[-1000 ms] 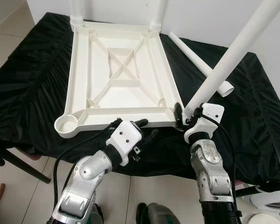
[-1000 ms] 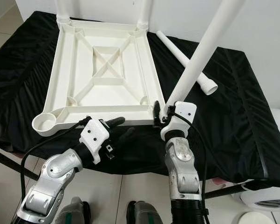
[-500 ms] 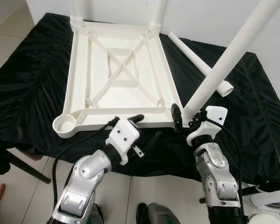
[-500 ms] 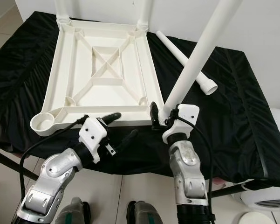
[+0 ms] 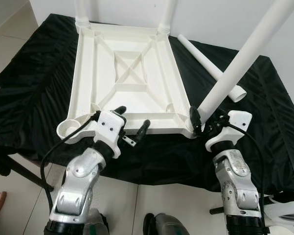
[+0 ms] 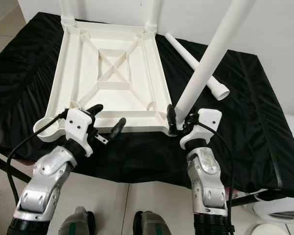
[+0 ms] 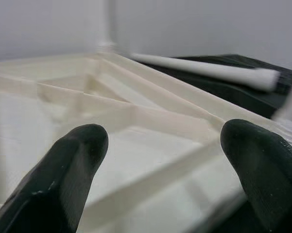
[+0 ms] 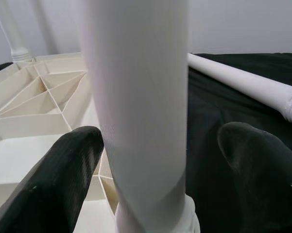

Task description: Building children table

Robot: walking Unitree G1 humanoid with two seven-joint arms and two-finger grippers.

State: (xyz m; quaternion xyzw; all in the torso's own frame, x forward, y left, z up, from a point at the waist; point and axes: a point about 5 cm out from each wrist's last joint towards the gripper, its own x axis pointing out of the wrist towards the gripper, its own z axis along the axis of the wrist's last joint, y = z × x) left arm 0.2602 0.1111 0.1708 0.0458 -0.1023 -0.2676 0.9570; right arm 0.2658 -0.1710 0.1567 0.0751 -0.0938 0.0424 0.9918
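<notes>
While the right pincer (image 5: 199, 128), fingers apart around the leg (image 5: 239, 63), steadies it loosely, tilt may cross-thread the socket; left pincer (image 5: 132, 122) gapes.

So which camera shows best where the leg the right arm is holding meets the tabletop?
The right wrist view: the white plastic leg fills the foreground, its base at the corner socket. The eye views show that joint smaller, partly behind the right gripper.

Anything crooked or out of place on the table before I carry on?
Nothing crooked: the leg at the right gripper stands upright in the tabletop's near-right corner. One spare leg lies loose on the black cloth.
</notes>
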